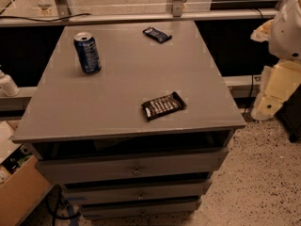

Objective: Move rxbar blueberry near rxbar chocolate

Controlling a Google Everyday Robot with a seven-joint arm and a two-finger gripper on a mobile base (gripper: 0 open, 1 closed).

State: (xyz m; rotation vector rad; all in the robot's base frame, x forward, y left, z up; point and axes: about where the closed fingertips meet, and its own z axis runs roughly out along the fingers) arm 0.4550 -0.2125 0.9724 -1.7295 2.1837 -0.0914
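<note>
The rxbar blueberry (pixel 157 34), a small dark navy bar, lies at the far edge of the grey table top (pixel 122 93), right of centre. The rxbar chocolate (pixel 163 106), a black bar with white lettering, lies near the front edge, right of centre. The two bars are far apart. My arm, white and cream, hangs off the table's right side, with the gripper (pixel 272 98) well above table height beyond the table edge, away from both bars and holding nothing that I can see.
A blue soda can (pixel 87 53) stands upright at the back left of the table. The table has drawers below (pixel 136 171). A cardboard box (pixel 19 197) sits on the floor at the lower left. A rail and glass wall run behind the table.
</note>
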